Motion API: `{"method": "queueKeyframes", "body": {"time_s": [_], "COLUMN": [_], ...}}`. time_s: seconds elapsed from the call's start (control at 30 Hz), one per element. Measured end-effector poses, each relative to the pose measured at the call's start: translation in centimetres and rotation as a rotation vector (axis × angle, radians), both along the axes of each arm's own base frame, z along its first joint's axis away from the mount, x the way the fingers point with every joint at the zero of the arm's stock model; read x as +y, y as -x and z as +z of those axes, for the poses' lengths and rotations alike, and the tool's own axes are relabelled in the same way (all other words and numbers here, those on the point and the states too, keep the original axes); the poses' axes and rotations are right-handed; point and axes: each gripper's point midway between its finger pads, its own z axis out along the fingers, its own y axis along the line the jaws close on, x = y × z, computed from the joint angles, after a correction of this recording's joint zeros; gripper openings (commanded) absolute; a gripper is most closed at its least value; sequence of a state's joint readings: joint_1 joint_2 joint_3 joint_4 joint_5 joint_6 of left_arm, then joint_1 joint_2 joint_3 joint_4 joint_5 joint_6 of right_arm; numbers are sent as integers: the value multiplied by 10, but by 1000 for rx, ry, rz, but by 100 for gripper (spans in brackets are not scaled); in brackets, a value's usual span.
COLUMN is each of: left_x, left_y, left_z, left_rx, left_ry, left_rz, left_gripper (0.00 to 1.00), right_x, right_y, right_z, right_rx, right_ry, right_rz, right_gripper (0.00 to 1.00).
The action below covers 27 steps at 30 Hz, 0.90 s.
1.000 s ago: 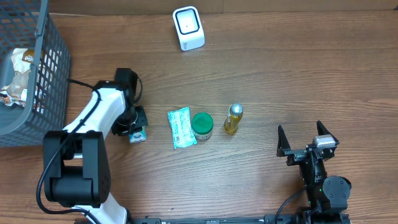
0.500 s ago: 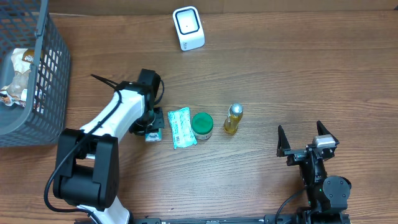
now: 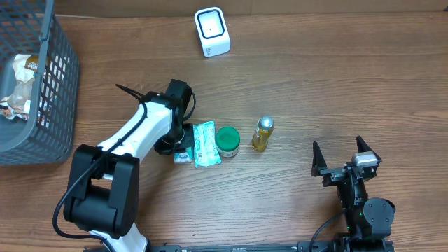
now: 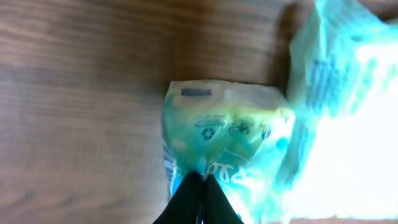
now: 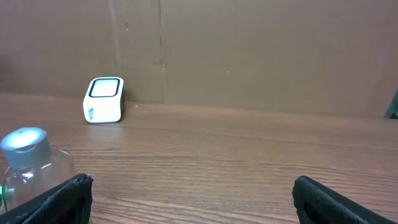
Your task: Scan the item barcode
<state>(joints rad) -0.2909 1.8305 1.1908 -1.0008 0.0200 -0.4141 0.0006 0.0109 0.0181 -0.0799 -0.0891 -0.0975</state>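
Note:
A small green-and-white packet (image 3: pixel 184 157) lies on the table; in the left wrist view this packet (image 4: pixel 224 134) fills the middle. My left gripper (image 3: pixel 180 148) is shut, its dark fingertips (image 4: pixel 202 182) pinched together on the packet's near edge. A larger green-white pouch (image 3: pixel 204 143) lies just right of it and shows blurred and bright in the wrist view (image 4: pixel 339 68). The white barcode scanner (image 3: pixel 212 31) stands at the back of the table, also seen far off as the scanner (image 5: pixel 104 100). My right gripper (image 3: pixel 346 155) stands open over bare wood at the front right (image 5: pixel 193 190).
A green tub (image 3: pixel 227 141) and a yellow bottle (image 3: pixel 262 133) with a silver cap stand right of the pouch; the bottle (image 5: pixel 31 165) is at the right wrist view's left edge. A grey wire basket (image 3: pixel 59 105) with wrapped goods is at the far left.
My left arm has swung to the right with the small packet, bringing it up beside the larger pouch, and its fingers have pinched tighter. The right arm has not moved.

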Motion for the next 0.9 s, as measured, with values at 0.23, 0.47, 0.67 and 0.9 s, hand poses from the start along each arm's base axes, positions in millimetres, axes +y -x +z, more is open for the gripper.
{"method": "queueKeyframes", "body": {"time_s": [0.23, 0.47, 0.67, 0.9], "left_x": [13, 50, 81, 103], "left_y": [-62, -131, -151, -146], "left_z": [90, 229, 319, 339], "left_rx": [-155, -522, -784, -819], "left_ry": [7, -23, -82, -122], "left_rz": [-5, -23, -12, 0], "left_gripper": [11, 48, 54, 55], "right_x": [0, 0, 0, 0], "right_y": [0, 0, 0, 0], "right_z": [0, 0, 0, 0], "right_rx": [0, 0, 0, 1], "right_ry": [0, 0, 0, 0], "right_rz": [0, 0, 0, 0], "right_gripper": [100, 100, 100, 100]}}
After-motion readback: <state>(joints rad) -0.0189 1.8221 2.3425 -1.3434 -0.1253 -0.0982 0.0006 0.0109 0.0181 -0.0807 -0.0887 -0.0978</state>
